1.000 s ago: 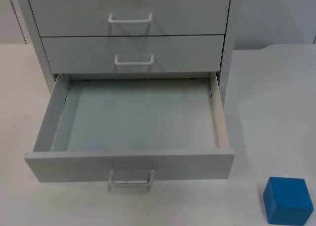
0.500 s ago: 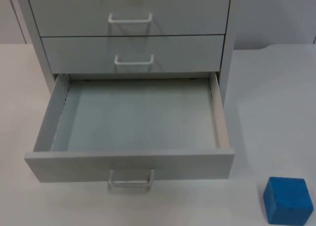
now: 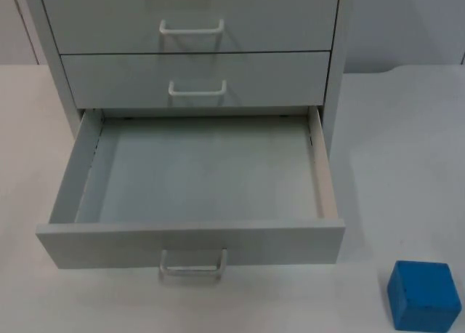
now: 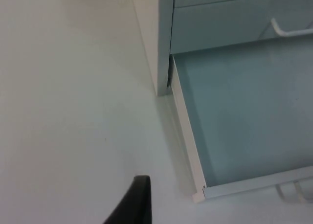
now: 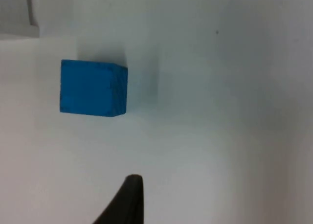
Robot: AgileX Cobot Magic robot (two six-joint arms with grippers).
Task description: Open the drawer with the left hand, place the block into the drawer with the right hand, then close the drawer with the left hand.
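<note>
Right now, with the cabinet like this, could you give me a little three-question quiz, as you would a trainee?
1. True or false: the bottom drawer of the cabinet is pulled out and has nothing in it.
2. Multiple choice: the blue block is
A. inside the open drawer
B. on the white table, off to the drawer's right
C. on top of the cabinet
3. Short answer: how many drawers above the open one are shut?

Key:
1. True.
2. B; the right wrist view also shows the block resting on the table, not held.
3. Two, each with a white handle.
</note>
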